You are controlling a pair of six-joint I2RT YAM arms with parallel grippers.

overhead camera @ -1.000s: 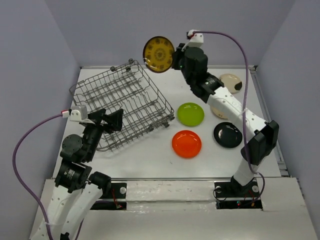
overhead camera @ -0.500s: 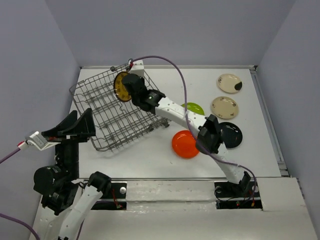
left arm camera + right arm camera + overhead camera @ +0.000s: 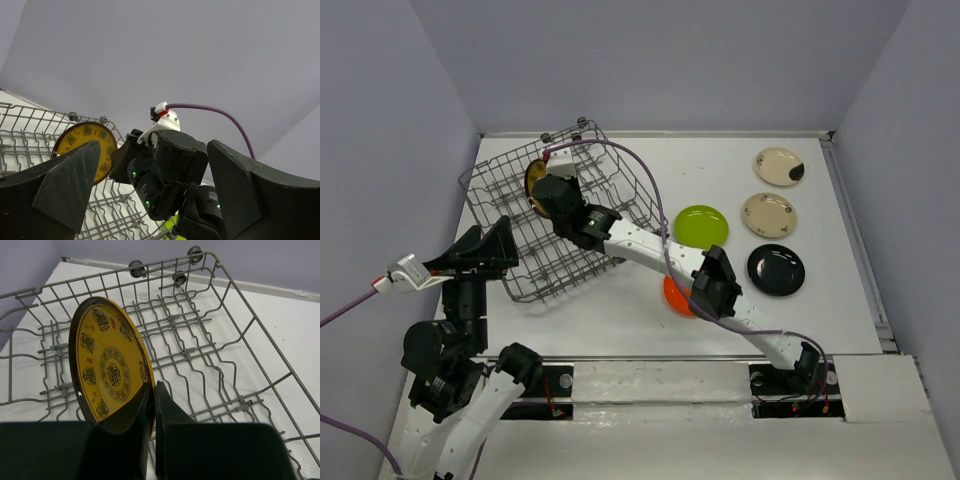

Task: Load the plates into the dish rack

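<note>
The grey wire dish rack (image 3: pixel 510 265) stands at the left of the table. My right gripper (image 3: pixel 544 188) is shut on the rim of the patterned dark gold plate (image 3: pixel 107 362) and holds it on edge over the rack's back left part (image 3: pixel 200 347). The gold plate also shows in the top view (image 3: pixel 533 180) and the left wrist view (image 3: pixel 86 142). My left gripper (image 3: pixel 485 250) is open and empty, raised near the rack's left front side. The lime green plate (image 3: pixel 702 227), orange plate (image 3: pixel 672 295), black plate (image 3: pixel 776 269) and two cream plates (image 3: pixel 779 166) (image 3: pixel 769 213) lie on the table.
The right arm (image 3: pixel 650 250) stretches across from the right base over the orange plate and the rack's right rim. Grey walls close the table at the back and both sides.
My right gripper has carried the gold plate from high above the back of the table down and left into the rack. My left arm has pulled back and risen off the rack's left side.
</note>
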